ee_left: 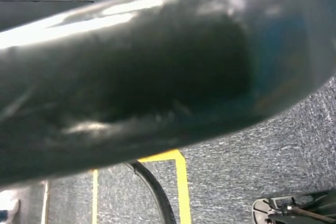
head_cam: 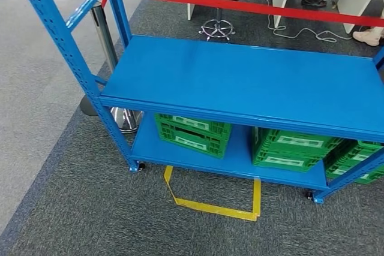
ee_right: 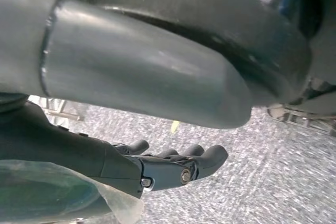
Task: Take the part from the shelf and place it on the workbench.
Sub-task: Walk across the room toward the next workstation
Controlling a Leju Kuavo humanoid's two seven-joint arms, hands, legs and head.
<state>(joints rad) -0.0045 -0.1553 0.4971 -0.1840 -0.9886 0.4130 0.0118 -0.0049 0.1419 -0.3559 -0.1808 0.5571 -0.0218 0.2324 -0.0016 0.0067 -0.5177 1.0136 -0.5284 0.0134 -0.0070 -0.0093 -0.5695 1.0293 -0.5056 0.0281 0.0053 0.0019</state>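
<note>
Head view: a blue steel shelf (head_cam: 244, 82) spans the frame, its top deck bare, green crates (head_cam: 192, 133) on the lower deck. Yellow floor tape (head_cam: 217, 208) marks the grey carpet (head_cam: 68, 208) at lower centre; a red barrier belt (head_cam: 254, 7) crosses the top, a black stool (head_cam: 219, 4) behind. The part is nowhere to be made out. Left wrist view: blurred dark shapes over carpet, hand state impossible to tell. Right wrist view: the right hand (ee_right: 174, 163) hangs over carpet, dark fingers (ee_right: 210, 156) extended, holding nothing.

Blue metal shelf (head_cam: 235, 82) stands on grey carpet, top deck bare. Lower deck carries green slatted crates (head_cam: 192, 133) side by side, contents hidden.
</note>
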